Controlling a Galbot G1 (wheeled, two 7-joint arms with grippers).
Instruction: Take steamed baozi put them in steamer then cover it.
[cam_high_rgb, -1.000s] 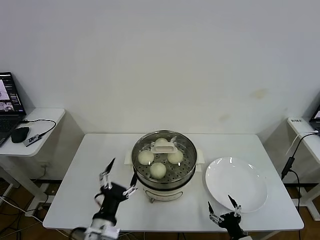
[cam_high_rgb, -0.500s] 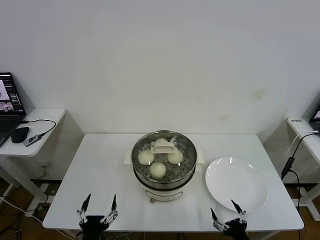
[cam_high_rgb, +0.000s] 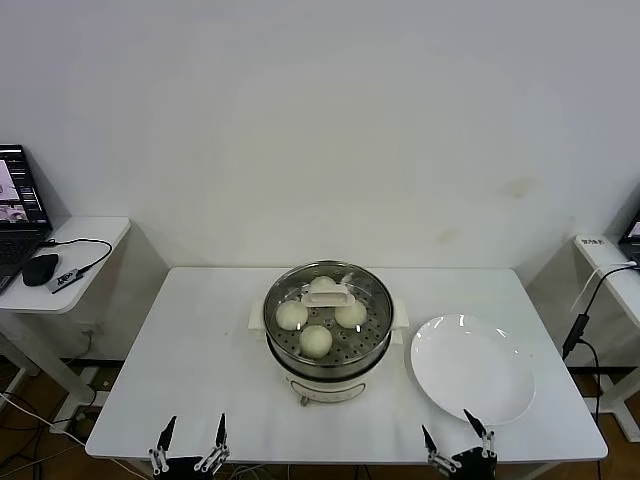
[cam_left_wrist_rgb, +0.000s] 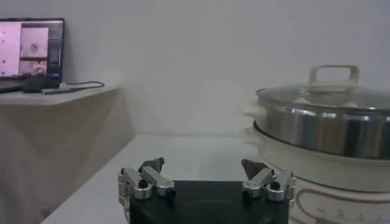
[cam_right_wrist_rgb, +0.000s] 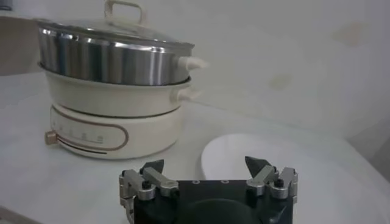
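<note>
Left gripper withdrawn lower, cover on steamer

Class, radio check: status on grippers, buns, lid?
Left gripper and right gripper open, empty, at near table edge. Buns in steamer, lid on. Nothing blocking.

Left gripper lower (near edge).

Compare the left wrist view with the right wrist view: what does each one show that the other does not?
Only the left wrist view shows the laptop on the side desk and the open left gripper. Only the right wrist view shows the white plate and the open right gripper. Both show the steamer with its cover on, standing on the white table.
</note>
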